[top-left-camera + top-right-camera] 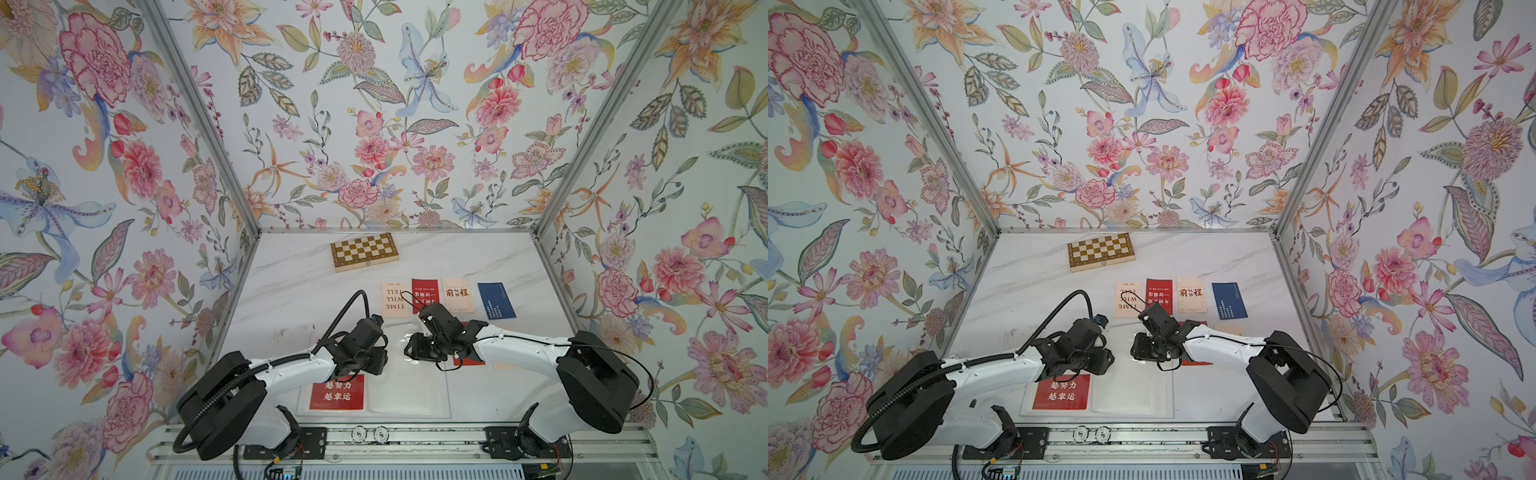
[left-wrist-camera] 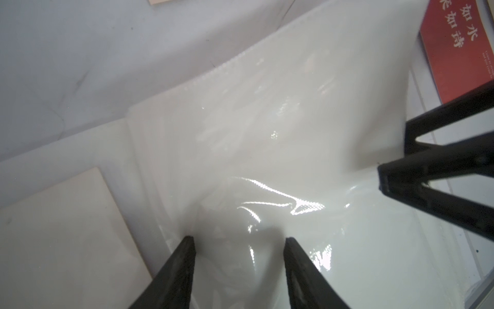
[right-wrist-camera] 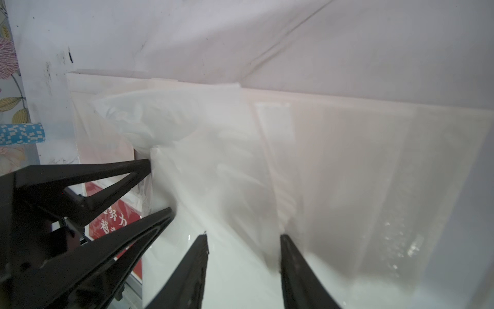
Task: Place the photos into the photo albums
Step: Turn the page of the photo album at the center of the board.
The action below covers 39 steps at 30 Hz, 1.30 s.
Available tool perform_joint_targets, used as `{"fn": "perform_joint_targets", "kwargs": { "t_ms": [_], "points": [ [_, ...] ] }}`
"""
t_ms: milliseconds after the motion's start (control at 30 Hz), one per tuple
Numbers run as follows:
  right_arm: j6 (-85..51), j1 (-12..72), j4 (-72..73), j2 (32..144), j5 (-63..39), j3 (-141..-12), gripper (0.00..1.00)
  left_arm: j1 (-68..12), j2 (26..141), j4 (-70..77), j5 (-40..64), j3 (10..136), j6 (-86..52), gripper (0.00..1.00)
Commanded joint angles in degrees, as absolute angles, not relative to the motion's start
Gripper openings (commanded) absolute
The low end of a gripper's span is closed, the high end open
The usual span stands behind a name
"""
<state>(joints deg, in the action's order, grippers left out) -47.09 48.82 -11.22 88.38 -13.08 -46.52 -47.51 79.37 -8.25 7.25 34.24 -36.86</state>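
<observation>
**Both end effectors over the open album's sleeve page**

Album [image 1: 409,390] lies open on the bench [image 1: 291,291], at the near edge between the two arm bases. Its left page holds a sleeved card [image 1: 337,392], red with white Chinese characters. The right page is a glossy translucent sleeve, wrinkled.

Left end effector [image 2: 239,240]: fingers spread, with a clear gap between the tips, which point down at the crumpled sleeve. Nothing seen pinched. Whether the tips touch the plastic, I cannot tell.

Right end effector [image 3: 243,236]: fingers also spread, aimed at the same page from the opposite side. A sheet bulges up ahead of it. In the right wrist view the left one's tips sit at that sheet's edge, still apart. In both top views the two face each other, close but not touching.

Loose cards lie farther back on the bench in a row. Left to right in both top views:
- TIME WILL TELL card [image 1: 395,299], cream
- red card [image 1: 424,291]
- cream card [image 1: 457,294] with dark characters
- navy card [image 1: 496,300]

They lie near one another with none overlapping. From above, the right wrist covers the red card's near end.

Second red card [image 2: 459,53] lies just beside the album's right edge, mostly hidden under the right arm in the top views.

Chessboard box [image 1: 364,251] sits shut near the back wall, well apart from the cards.
</observation>
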Motion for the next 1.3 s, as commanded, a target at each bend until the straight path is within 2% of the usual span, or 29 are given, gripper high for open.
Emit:
{"fn": "perform_joint_targets", "kwargs": {
  "t_ms": [0,433,733,1067,1267],
  "points": [
    [-46.1,49.7,-7.5,89.5,-17.3,-46.5,0.44,-46.9,78.5,-11.2,8.2,33.3,-37.0,0.52],
    [-44.8,49.7,-3.9,87.9,-21.0,-44.7,0.36,-44.5,73.2,-14.8,8.5,36.0,-35.9,0.53],
    [-43.8,50.2,-5.5,87.4,-20.3,-45.2,0.19,-39.5,67.8,-19.2,8.9,36.9,-33.6,0.53],
    [-43.9,53.4,-0.6,88.4,-27.7,-50.3,0.18,-29.9,60.4,-26.5,8.3,40.7,-29.1,0.53],
    [-44.5,54.6,1.5,91.2,-30.8,-55.3,0.2,-25.7,57.8,-28.5,8.4,42.4,-28.3,0.54]
  ]
}}
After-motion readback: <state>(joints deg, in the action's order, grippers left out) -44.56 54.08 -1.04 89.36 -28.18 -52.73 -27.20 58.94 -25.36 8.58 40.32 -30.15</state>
